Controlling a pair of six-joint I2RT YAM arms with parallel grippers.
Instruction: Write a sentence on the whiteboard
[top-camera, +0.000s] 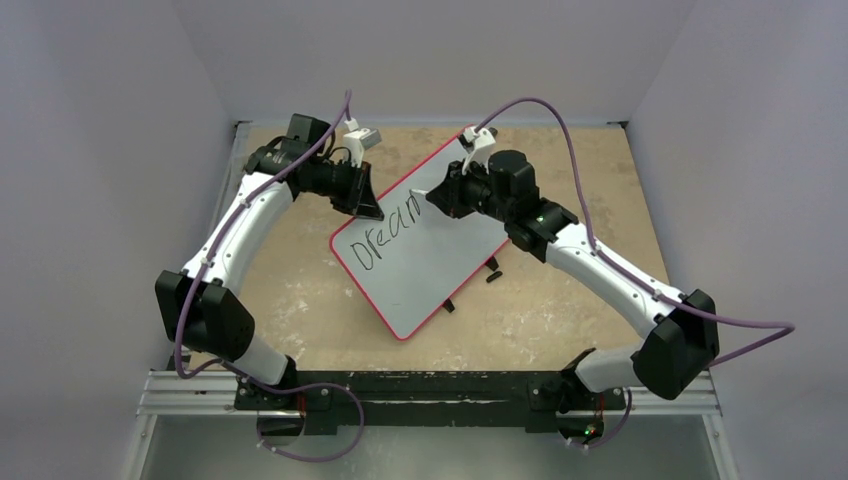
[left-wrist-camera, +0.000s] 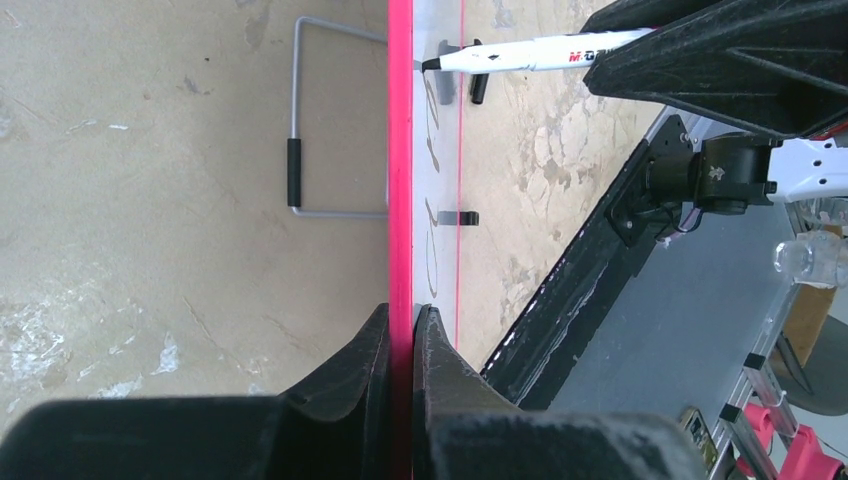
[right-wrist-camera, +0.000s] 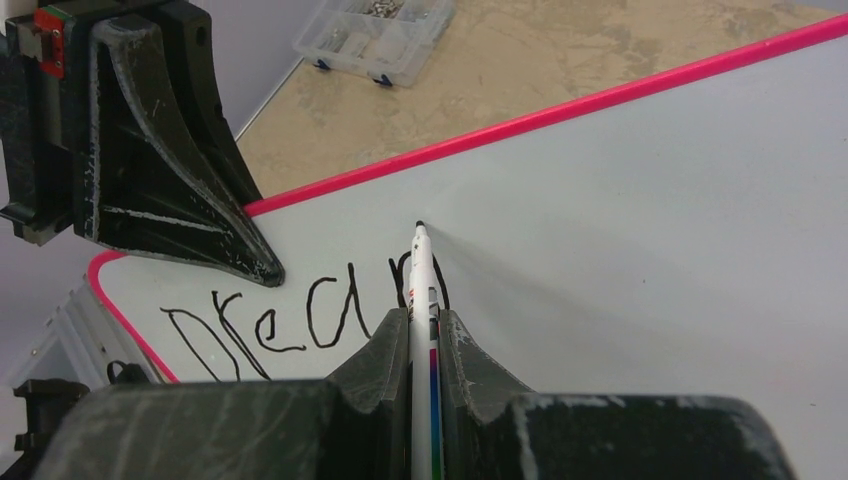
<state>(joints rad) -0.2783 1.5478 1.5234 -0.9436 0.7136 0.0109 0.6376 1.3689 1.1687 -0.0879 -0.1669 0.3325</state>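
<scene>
The right gripper (right-wrist-camera: 421, 318) is closed narrowly on a white marker (right-wrist-camera: 420, 262). The marker's black tip is set at the whiteboard (right-wrist-camera: 650, 230), just above the last letter drawn. The left gripper (left-wrist-camera: 401, 322) is clamped shut on the board's red rim, so the board is steadied at that edge. A grey wire stand (left-wrist-camera: 293, 170) is seen behind the rim in the left wrist view. The whiteboard is placed diagonally at the middle of the table (top-camera: 560, 310), between the two arms.

Of the sentence (right-wrist-camera: 290, 325), only the start of one line is laid down in black slanted letters. "Drea" is read plainly, and a further letter is partly hidden behind the marker. From above, that letter is taken for an "m". The lower and right parts of the board are left blank. The task is therefore judged to be at an early stage: one word is about formed, and the rest of the sentence is yet to be written.
</scene>
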